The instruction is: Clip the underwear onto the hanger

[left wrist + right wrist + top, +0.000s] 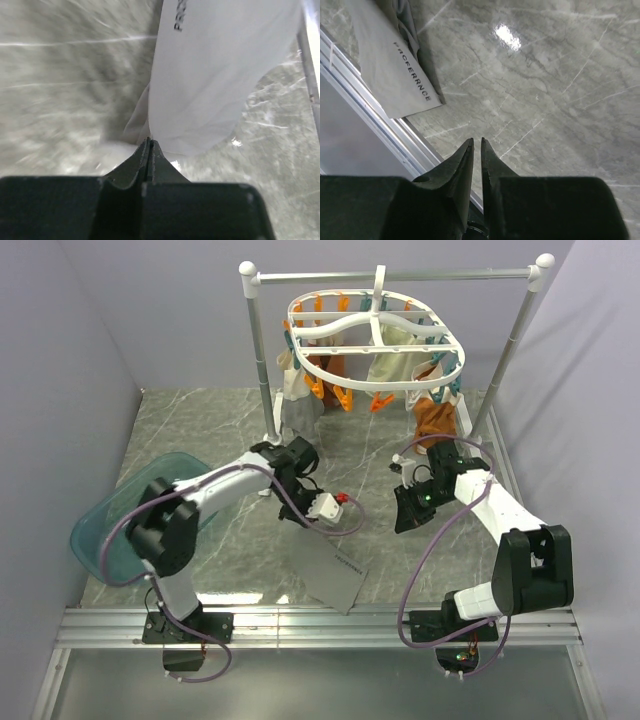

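Two grippers are over the marble tabletop, and only one of them holds anything. The left gripper [303,520] sits around the middle of the tabletop. In the left wrist view its jaws are pressed together on a fold of the underwear [335,575]. The grey fabric hangs from the fingertips [150,150] as a limp flat panel towards the near edge of the table. Its waistband carries dark printed lettering and lies close to the aluminium rail [320,625] along that edge. I cannot tell whether the lower end rests on the surface or hangs just above it.

The right gripper [402,525] is to the right of the middle, well apart from the underwear, and points down at bare marble. Its fingers [465,160] are almost together with only a thin slit between them, and nothing is in the slit.

Further out, the hanger [455,340] hangs at the far edge of the tabletop from the white rail stand [400,277]. Orange and teal pegs [340,395] dangle from its oval frame. A cream cloth [385,360] and a brown-orange garment [435,415] are clipped to it. A teal basin [100,530] sits at the left edge, towards the near left corner.
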`<control>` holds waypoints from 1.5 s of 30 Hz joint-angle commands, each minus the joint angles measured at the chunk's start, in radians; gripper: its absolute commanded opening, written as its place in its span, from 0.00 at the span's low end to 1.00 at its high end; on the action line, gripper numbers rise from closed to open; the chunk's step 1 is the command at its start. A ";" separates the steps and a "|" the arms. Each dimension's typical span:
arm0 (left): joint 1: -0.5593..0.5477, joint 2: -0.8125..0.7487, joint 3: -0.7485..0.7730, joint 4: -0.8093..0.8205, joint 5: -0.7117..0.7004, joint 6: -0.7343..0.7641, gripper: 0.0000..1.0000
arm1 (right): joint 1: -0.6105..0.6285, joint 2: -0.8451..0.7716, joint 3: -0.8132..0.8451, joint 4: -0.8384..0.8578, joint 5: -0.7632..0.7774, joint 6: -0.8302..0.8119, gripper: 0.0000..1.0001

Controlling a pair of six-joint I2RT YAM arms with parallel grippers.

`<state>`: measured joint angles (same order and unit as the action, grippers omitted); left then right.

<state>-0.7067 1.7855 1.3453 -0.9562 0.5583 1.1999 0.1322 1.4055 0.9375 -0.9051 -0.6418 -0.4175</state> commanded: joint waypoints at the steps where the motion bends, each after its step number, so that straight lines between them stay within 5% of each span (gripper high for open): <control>1: -0.005 -0.165 -0.011 -0.038 0.020 -0.006 0.00 | -0.009 0.009 0.058 -0.002 -0.030 -0.009 0.18; 8: -0.005 -0.383 -0.014 -0.099 0.006 -0.055 0.00 | -0.006 0.047 0.098 0.005 -0.062 0.016 0.18; 18: -0.005 -0.656 -0.070 -0.055 -0.198 -0.168 0.00 | 0.020 0.111 0.149 0.072 -0.116 0.134 0.19; 33: 0.010 -0.752 -0.235 -0.009 -0.282 -0.212 0.00 | 0.283 0.282 0.171 0.512 -0.147 0.511 0.21; 45: 0.027 -0.765 -0.226 0.002 -0.268 -0.246 0.00 | 0.515 0.538 0.360 0.534 0.039 0.595 0.25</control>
<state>-0.6838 1.0420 1.1000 -0.9764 0.2802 0.9737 0.6327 1.9186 1.2476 -0.3977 -0.6609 0.1497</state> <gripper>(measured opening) 0.010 0.249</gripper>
